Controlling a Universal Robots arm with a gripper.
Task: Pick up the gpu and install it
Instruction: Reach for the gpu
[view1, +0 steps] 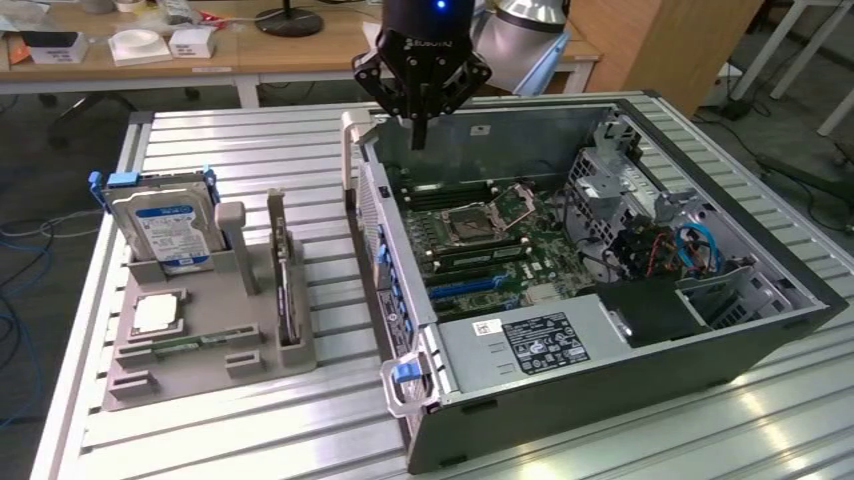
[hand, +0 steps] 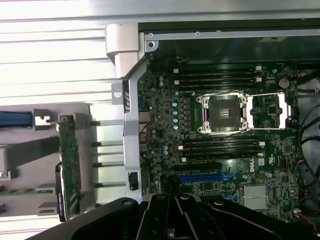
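The gpu (view1: 282, 268) is a thin dark card standing on edge in a slot of the grey holder (view1: 200, 362), to the exterior view's left of the open computer case (view1: 641, 340). In the wrist view the gpu (hand: 68, 172) shows its green board side. My gripper (view1: 418, 138) hangs above the case's far wall, well away from the gpu, with its fingers together and nothing between them. Its black fingers (hand: 175, 220) show in the wrist view over the motherboard (hand: 225, 150).
A silver blue-labelled hard drive (view1: 166, 226) stands upright in the holder, and a small square CPU chip (view1: 156, 312) lies in front of it. Inside the case are an open CPU socket (hand: 222, 112), a blue expansion slot (hand: 200, 177) and a power supply (view1: 534, 340).
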